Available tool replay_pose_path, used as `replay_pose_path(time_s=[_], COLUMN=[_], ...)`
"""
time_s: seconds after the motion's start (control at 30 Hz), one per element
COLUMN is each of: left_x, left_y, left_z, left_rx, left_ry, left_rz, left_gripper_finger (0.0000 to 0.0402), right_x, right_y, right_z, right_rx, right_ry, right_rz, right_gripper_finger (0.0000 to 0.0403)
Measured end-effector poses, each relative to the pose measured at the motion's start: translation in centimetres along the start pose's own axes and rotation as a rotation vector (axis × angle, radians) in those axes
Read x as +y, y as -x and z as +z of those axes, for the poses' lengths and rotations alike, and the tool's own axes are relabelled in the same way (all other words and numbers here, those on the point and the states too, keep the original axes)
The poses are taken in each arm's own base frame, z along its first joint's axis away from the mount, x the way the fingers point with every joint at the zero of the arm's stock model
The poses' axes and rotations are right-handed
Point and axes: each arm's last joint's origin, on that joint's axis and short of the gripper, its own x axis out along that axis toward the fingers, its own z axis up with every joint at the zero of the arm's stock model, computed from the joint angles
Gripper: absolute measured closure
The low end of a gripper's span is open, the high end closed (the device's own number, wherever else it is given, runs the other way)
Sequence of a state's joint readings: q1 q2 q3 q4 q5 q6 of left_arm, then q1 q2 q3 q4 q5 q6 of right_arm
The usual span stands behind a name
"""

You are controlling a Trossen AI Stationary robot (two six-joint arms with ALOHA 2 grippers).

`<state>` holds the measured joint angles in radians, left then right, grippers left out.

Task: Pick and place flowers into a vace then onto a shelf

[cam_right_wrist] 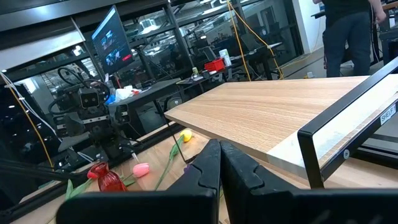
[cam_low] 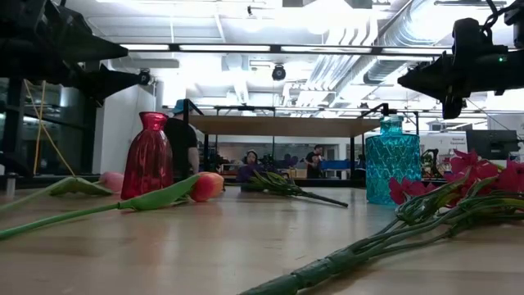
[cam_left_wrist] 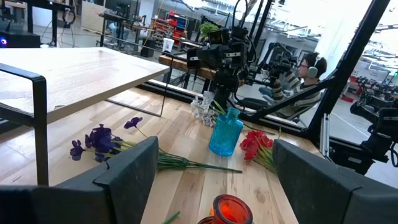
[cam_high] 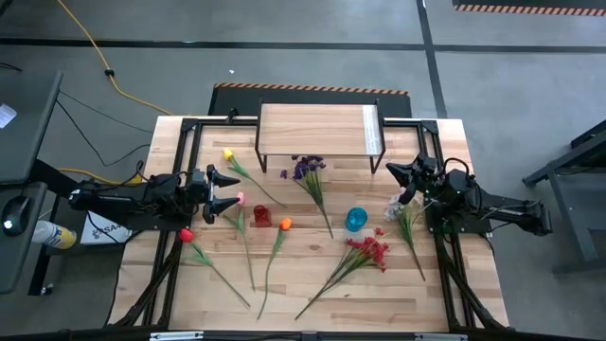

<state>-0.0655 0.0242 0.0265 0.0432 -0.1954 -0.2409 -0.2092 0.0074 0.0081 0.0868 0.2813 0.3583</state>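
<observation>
The plank tabletop (cam_high: 312, 275) carries everything, and at its far edge stands the shelf (cam_high: 317, 128), a light-wood board on thin black legs with nothing on it. The left hand (cam_high: 224, 191) hovers above the tabletop's left side with its fingers spread wide and nothing between them, just beside the pink tulip (cam_high: 240, 199) and near the red vase (cam_high: 261, 217). The right hand (cam_high: 401, 174) hangs over the right side with its fingers pressed together, gripping nothing, close to the white spray (cam_high: 396, 207). The flowers lie flat and scattered: the red spray (cam_high: 369, 250) toward the front right, the purple spray (cam_high: 305, 170) just before the shelf, the yellow tulip (cam_high: 228, 155) at the back left, the red tulip (cam_high: 187, 234) at the front left, and the orange tulip (cam_high: 285, 224) just beside the red vase. The blue vase (cam_high: 356, 220) stands upright between the purple and red sprays, empty.
</observation>
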Motion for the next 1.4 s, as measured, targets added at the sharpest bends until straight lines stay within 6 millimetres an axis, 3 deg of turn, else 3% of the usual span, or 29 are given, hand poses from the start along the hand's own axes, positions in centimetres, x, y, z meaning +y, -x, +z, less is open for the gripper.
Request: replay_pose_path(time_s=[0.43,0.67,0.77,0.9,1.03,1.17,1.4], left_x=[0.2,-0.1,-0.5,-1.2,-2.0,-2.8,-4.0], left_y=[0.0,0.4,0.7,1.6,2.5,2.5,1.5], left_z=[0.4,2.6,3.9,7.0,10.6,14.1,19.1], left_rx=[-0.054,-0.295,-0.347,-0.376,-0.352,-0.216,0.103], left_ry=[0.009,0.174,0.224,0.241,0.228,0.22,0.34], left_rz=[0.098,0.073,0.014,-0.071,-0.089,-0.02,0.18], left_gripper_finger=[0.0055,0.0055,0.0055,0.0055,0.0055,0.0055,0.0055], right_x=[0.0,0.0,0.3,1.0,2.1,3.4,6.1], right_y=[0.0,0.0,0.0,0.5,1.7,3.4,4.4], right_z=[0.0,0.1,0.9,3.0,6.1,10.3,17.4], right_rx=[0.0,-0.006,-0.086,-0.273,-0.444,-0.58,-0.549], right_ry=[0.0,-0.016,-0.199,-0.415,-0.32,-0.21,-0.047], right_rz=[0.0,0.003,0.043,0.163,0.343,0.449,0.498], right_gripper_finger=[0.0402,0.0402,0.0402,0.0402,0.0402,0.0402,0.0402])
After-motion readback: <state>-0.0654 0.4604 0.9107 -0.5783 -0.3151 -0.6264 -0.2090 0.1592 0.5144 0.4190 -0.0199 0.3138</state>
